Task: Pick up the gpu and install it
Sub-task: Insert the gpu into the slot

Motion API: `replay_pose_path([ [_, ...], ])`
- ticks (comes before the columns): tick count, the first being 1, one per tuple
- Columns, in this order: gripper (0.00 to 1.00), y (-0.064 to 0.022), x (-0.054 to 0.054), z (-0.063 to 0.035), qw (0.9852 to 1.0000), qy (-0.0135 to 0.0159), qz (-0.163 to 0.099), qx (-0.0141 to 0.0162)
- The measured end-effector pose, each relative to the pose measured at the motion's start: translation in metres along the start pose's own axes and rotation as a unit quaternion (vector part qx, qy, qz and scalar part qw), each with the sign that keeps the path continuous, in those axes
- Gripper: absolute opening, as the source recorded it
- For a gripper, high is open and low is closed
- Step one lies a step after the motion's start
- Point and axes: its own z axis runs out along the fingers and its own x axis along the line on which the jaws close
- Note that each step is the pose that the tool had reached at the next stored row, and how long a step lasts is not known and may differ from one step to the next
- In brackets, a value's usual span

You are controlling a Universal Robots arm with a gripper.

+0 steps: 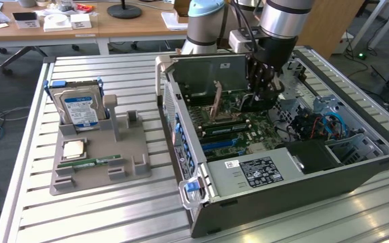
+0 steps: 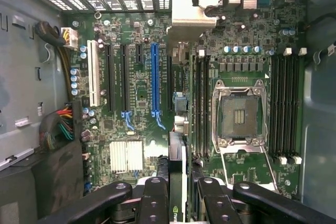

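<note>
The gpu is seen edge-on in the wrist view as a thin card running away from the fingers, with its silver end bracket near the case's vented rear wall. My gripper is shut on it, one black finger on each side. The card hangs over the green motherboard, between the long blue slot and the black RAM slots. In the exterior view my gripper reaches down into the open computer case, over the board's far end.
The open CPU socket lies beside the card's line, and cable bundles sit near the case wall. On the slatted table, a grey holder carries a blue-labelled hard drive, a CPU chip and a RAM stick.
</note>
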Motion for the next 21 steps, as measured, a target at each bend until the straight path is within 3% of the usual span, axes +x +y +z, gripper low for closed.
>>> replay_pose_path([
  [21,0.26,0.0004,0.0002,0.0085,1.0,0.0,0.0,0.0],
])
